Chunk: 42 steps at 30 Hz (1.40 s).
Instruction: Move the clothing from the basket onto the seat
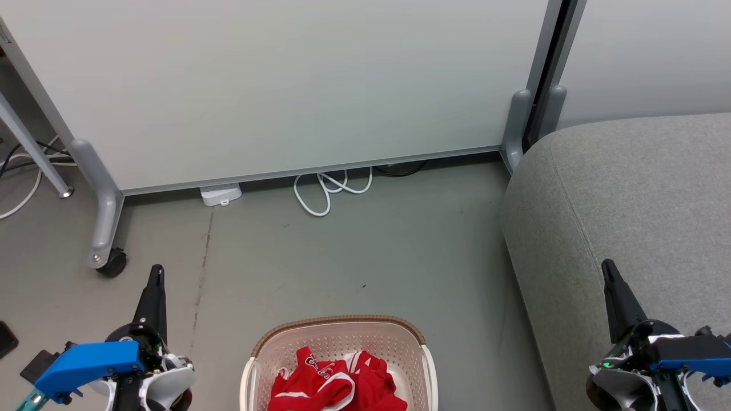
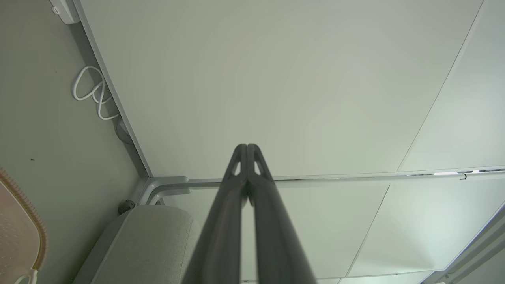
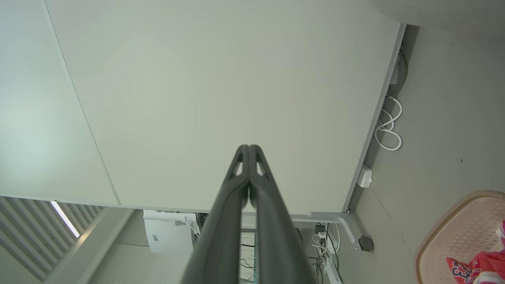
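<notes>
Red clothing [image 1: 337, 382] with white trim lies bunched in the cream perforated basket [image 1: 342, 328] at the bottom middle of the head view; a corner of the clothing [image 3: 479, 266] and the basket [image 3: 453, 232] also show at the right wrist view's lower right. The grey seat [image 1: 628, 200] fills the right side. My left gripper [image 1: 156, 271] stands shut to the left of the basket, over the floor. My right gripper [image 1: 608, 265] is shut over the seat's front part. Nothing is held by either. In the wrist views the left gripper [image 2: 247, 146] and right gripper [image 3: 249, 147] show their fingers pressed together.
A pale wheeled partition panel [image 1: 274, 85] stands behind the floor, with a caster foot [image 1: 111, 262] at the left. A white cable loop [image 1: 328, 191] and a small white box [image 1: 221, 194] lie at its base. A dark item [image 1: 7, 338] lies on the floor at far left.
</notes>
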Available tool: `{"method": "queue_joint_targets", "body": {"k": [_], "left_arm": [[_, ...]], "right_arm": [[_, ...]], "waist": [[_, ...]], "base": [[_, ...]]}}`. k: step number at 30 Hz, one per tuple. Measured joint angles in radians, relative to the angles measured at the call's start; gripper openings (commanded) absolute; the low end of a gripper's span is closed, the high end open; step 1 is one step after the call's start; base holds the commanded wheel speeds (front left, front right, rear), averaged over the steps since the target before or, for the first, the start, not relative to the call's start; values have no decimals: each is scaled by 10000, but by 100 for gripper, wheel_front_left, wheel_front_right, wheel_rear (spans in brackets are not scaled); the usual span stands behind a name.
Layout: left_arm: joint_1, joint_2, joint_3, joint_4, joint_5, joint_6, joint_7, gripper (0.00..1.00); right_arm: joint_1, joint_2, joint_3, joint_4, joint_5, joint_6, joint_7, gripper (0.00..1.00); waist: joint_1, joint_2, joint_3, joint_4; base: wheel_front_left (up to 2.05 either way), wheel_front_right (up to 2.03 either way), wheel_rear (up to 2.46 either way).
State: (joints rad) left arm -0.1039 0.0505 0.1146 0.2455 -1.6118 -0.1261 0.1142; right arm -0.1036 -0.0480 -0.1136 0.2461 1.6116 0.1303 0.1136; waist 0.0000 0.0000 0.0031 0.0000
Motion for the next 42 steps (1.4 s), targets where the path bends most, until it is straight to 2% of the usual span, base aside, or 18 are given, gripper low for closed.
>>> {"method": "queue_joint_targets", "body": {"k": [1, 2, 11, 15, 21, 34, 42], "left_arm": [[0, 0, 0, 0, 0, 0, 0, 0], [31, -6, -4, 56, 0, 8, -12, 100], [613, -113, -107, 477, 63, 29, -238, 100], [611, -113, -226, 408, 520, 63, -428, 100], [608, -109, -493, 244, 1735, 291, -713, 100], [609, 38, -1342, 96, 5097, 593, -1252, 100], [609, 150, -1764, 61, 6554, 765, -1530, 100]], "right_arm": [[0, 0, 0, 0, 0, 0, 0, 0], [34, 10, 4, 42, 0, 0, -2, 100], [469, 79, 186, 458, -115, -27, -213, 100], [469, 79, 228, 431, -589, -27, -420, 100], [468, 79, 213, 395, -1921, -27, -704, 100], [511, 75, 267, -48, -5544, -27, -1241, 100], [571, 73, 297, -125, -7310, -27, -1517, 100]], "waist": [[0, 0, 0, 0], [0, 0, 0, 0], [0, 0, -2, 3], [0, 0, -8, 13], [0, 0, -24, 46], [0, 0, -76, 129], [0, 0, -110, 183]], "base": [[0, 0, 0], [0, 0, 0], [0, 0, 0], [0, 0, 0], [0, 0, 0], [0, 0, 0], [0, 0, 0]]}}
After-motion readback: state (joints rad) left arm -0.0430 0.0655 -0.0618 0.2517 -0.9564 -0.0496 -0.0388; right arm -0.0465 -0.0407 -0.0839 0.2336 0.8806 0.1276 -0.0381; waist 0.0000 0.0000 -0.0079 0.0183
